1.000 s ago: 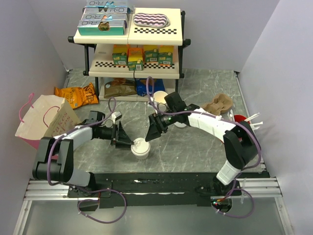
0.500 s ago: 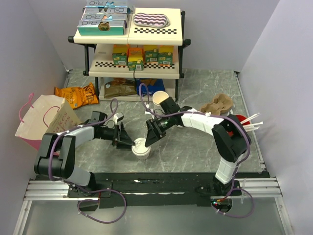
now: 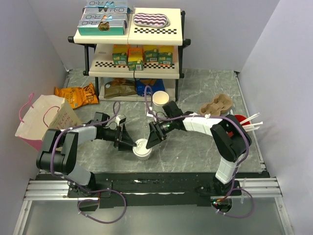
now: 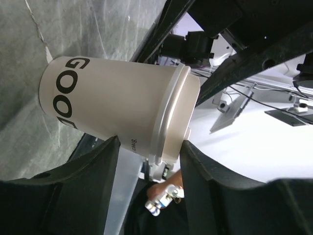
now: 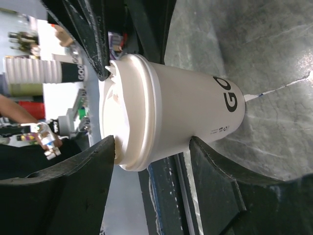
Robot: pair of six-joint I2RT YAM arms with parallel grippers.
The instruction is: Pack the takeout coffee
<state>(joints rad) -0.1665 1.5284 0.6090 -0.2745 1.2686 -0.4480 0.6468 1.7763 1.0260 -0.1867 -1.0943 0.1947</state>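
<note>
On the grey marble table, left gripper clamps takeout coffee; right gripper straddles it, hold unclear.

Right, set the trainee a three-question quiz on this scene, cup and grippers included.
1. True or false: the takeout coffee stands upright with its lid on.
2. Where is the paper bag? A: at the left edge of the table. B: on the shelf's top. C: between the two arms.
3. Fill in: the left gripper and the right gripper flank the ___ from opposite sides.
Key: 1 true; 2 A; 3 takeout coffee.
</note>
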